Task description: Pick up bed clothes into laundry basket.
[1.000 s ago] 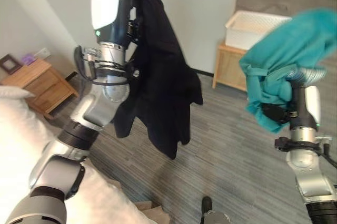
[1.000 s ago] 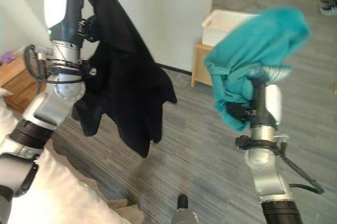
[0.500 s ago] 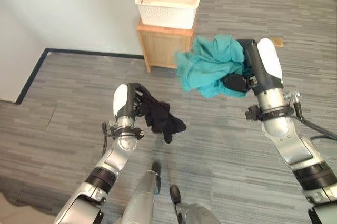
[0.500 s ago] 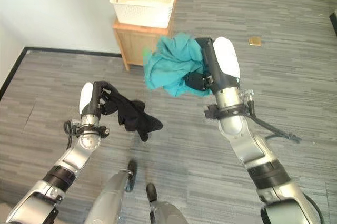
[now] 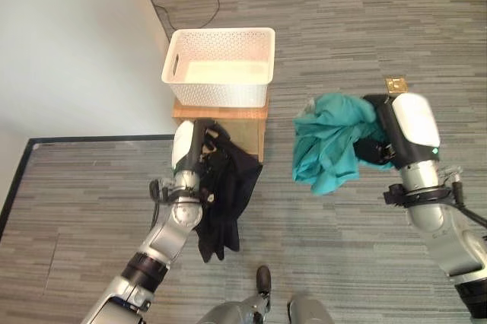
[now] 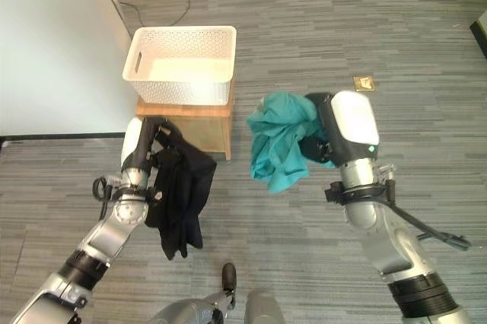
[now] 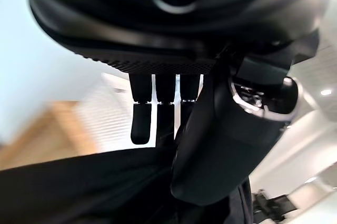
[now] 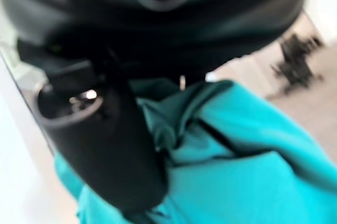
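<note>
The white perforated plastic laundry basket [image 5: 221, 65] stands empty on a small wooden cabinet [image 5: 251, 117], while the crumpled teal garment [image 5: 329, 150] in the right hand [image 5: 378, 145] and the limp black garment [image 5: 224, 195] in the left hand [image 5: 204, 145], each pinched fast, are in carry, calling for a lift over the rim.

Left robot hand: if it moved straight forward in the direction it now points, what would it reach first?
Probably the white laundry basket on the wooden stand. The left robot hand, holding the black garment, points toward it, though depth is uncertain.
</note>
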Tool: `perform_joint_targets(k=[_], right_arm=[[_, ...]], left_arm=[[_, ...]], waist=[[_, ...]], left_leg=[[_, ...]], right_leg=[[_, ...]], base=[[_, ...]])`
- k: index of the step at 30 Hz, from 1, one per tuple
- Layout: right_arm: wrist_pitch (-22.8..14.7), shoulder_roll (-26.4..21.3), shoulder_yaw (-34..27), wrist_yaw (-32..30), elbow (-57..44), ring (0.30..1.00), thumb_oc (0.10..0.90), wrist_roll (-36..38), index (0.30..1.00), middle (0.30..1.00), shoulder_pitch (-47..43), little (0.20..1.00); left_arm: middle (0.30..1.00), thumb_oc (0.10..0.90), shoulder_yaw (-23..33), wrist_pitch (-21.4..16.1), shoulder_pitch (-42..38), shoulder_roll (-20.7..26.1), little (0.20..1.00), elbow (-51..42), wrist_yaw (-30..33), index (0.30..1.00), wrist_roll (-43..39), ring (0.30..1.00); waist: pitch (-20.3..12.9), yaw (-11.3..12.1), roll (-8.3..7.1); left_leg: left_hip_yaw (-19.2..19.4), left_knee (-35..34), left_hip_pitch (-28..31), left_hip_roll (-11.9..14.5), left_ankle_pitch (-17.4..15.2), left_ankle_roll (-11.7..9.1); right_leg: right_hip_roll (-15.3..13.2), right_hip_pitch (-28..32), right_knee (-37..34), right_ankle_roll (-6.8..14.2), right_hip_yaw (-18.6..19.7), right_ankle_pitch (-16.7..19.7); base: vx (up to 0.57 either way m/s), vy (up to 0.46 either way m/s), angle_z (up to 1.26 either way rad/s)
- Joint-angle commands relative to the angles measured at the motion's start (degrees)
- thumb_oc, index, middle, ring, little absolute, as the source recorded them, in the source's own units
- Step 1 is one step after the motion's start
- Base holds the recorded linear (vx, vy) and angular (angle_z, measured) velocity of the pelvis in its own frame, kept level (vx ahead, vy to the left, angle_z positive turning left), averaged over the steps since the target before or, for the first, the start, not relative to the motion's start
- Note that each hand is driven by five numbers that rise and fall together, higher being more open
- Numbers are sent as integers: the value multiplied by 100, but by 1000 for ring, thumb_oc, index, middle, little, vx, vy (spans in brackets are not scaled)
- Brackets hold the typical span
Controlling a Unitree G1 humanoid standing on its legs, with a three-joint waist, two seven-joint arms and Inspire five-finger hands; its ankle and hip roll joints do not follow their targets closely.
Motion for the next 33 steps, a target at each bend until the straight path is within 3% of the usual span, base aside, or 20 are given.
perform_joint_targets(k=[1,2,4,5,6,8,11,13,18,24,33], right_arm=[[-393,-606,-189,-756,-171,300,400,46,300,300,-1835,300],[-388,-779,-189,-807,-116,300,400,140,300,300,-1966,300],[-304,-1193,-223,-911,67,300,400,314,300,300,-2156,300],[-313,-1216,-203,-923,96,300,400,337,300,300,-2175,300],[-269,-1626,-220,-949,264,300,400,447,300,300,-2252,300],[-228,-1893,-205,-962,458,300,400,472,300,300,-2322,300],[-209,-2013,-108,-933,534,300,400,470,300,300,-2501,300],[-219,-1939,-263,-845,431,300,400,435,300,300,-2349,300],[-253,-1719,-892,-782,-72,300,400,261,300,300,-1693,300],[-214,-1529,-1060,-759,-206,300,400,209,300,300,-1447,300],[-200,-785,-151,-507,39,300,400,329,300,300,-1817,300]], left_arm=[[300,400,245,-623,230,353,300,-309,230,300,264,300],[300,400,251,-655,313,365,300,-324,221,300,237,300],[300,400,238,-713,443,347,300,-305,182,300,165,300],[300,400,233,-714,449,341,300,-314,179,300,161,300],[300,400,215,-768,561,355,300,-297,145,300,107,300],[300,400,266,-801,753,335,300,-282,92,300,55,300],[300,400,413,-838,1106,338,300,-316,96,300,20,300],[300,400,732,-847,1818,228,300,-392,59,300,-19,300],[300,400,1083,-773,2589,102,300,-104,-3,300,-68,300],[300,400,1063,-872,2945,64,300,-95,-258,300,-265,300],[300,400,938,-965,2847,81,300,-354,-380,300,-660,300]], waist=[[-960,202,-462],[-963,153,-531],[-964,81,-705],[-971,74,-684],[-976,73,-814],[-997,119,-906],[-1051,216,-1006],[-1214,325,-1051],[-1337,490,-1072],[-1420,603,-1021],[-1386,651,-951]], left_leg=[[230,-180,-311,620,-81,-835],[132,-180,-268,611,-137,-871],[-274,-180,-166,518,-243,-900],[-295,-180,-157,525,-260,-895],[-610,-180,-114,470,-300,-904],[-904,-180,-69,412,-359,-905],[-1004,-180,-57,426,-403,-931],[-1090,-180,-17,535,-435,-1002],[-1273,-180,21,673,-411,-1129],[-1390,-180,-2,738,-360,-1243],[-1408,-180,33,765,-358,-1245]], right_leg=[[-145,984,-2184,589,161,1325],[-30,1072,-2795,585,228,1274],[277,1043,-3733,584,817,1394],[273,1098,-3821,584,803,1412],[390,1065,-4274,664,1262,1639],[353,1206,-4635,695,1553,1863],[180,1429,-4993,760,1506,2068],[123,1706,-5185,713,1497,2114],[118,1972,-5227,586,1296,1963],[72,2167,-5263,506,1017,1792],[31,2288,-5239,448,872,1706]], base=[[321,-205,24],[273,-201,52],[254,-194,66],[221,-237,107],[188,-204,132],[147,-236,141],[39,-154,115],[143,-235,68],[80,-143,13],[33,-76,21],[-7,-9,17]])
